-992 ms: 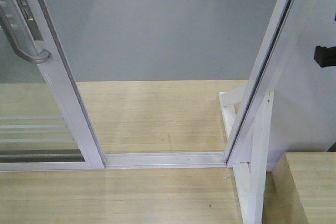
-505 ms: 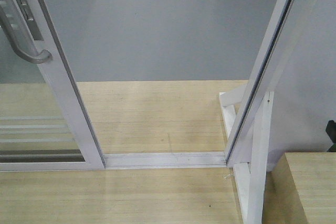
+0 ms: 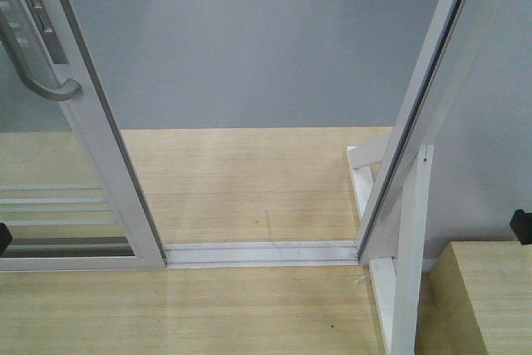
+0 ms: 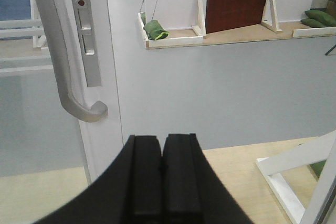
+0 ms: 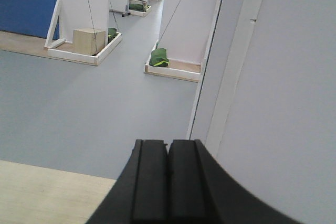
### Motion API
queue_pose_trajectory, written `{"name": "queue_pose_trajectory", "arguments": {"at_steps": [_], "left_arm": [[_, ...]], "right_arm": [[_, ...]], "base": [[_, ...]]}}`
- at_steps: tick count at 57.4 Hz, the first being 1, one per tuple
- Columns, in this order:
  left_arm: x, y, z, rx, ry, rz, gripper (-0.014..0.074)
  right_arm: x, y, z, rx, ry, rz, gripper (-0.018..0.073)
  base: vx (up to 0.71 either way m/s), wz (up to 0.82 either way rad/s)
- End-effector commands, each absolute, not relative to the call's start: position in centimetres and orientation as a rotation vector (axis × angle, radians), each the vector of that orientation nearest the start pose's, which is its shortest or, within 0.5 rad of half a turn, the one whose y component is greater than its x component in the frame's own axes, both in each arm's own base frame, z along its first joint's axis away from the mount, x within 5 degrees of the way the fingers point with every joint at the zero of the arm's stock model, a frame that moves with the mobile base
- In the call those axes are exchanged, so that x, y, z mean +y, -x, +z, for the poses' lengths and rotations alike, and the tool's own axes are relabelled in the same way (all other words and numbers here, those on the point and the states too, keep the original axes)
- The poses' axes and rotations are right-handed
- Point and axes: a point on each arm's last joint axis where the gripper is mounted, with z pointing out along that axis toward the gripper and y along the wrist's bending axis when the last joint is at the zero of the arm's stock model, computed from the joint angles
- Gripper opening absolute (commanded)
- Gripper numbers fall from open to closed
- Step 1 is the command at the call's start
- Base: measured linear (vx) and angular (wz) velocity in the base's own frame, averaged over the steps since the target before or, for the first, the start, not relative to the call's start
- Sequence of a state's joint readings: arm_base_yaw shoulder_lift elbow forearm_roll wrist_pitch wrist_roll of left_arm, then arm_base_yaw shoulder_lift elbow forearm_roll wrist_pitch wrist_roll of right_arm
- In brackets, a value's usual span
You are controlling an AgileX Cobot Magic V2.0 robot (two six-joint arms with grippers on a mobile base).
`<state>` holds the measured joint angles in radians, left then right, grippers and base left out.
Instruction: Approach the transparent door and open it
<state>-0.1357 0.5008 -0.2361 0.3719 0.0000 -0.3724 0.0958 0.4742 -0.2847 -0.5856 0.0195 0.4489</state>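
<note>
Grey floor (image 3: pixel 249 47) fills the upper frame beyond a wooden platform (image 3: pixel 241 180). At far left stands the door (image 3: pixel 108 164), slid aside, handle (image 4: pixel 63 72) at upper left. Left gripper (image 4: pixel 161 169) and right gripper (image 5: pixel 168 174) are both clenched, grasping nothing.

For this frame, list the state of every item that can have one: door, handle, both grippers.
transparent door: slid aside to the left, doorway gap open along the floor track.
handle: free, nothing gripping it.
left gripper: shut, empty, just right of and below the handle.
right gripper: shut, empty, facing the open doorway beside the white frame post.
</note>
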Motion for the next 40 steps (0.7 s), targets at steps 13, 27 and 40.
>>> {"name": "queue_pose_trajectory", "arguments": {"at_steps": [13, 27, 40], "left_arm": [[-1.83, -11.18, 26.83, 1.659, -0.117, -0.146, -0.0003], [-1.82, -11.18, 26.83, 1.66, -0.121, -0.142, -0.0003], [-1.77, -11.21, 27.24, 1.598, -0.142, -0.112, -0.0003]], "right_arm": [[1.24, -10.85, 28.71, 1.587, 0.207, -0.016, -0.0001], [1.24, -10.85, 28.71, 1.587, 0.207, -0.016, -0.0001], [1.25, -10.85, 28.72, 1.586, 0.207, -0.016, -0.0001]], "base": [[0.0, 0.0], [0.0, 0.0], [0.0, 0.0]]}}
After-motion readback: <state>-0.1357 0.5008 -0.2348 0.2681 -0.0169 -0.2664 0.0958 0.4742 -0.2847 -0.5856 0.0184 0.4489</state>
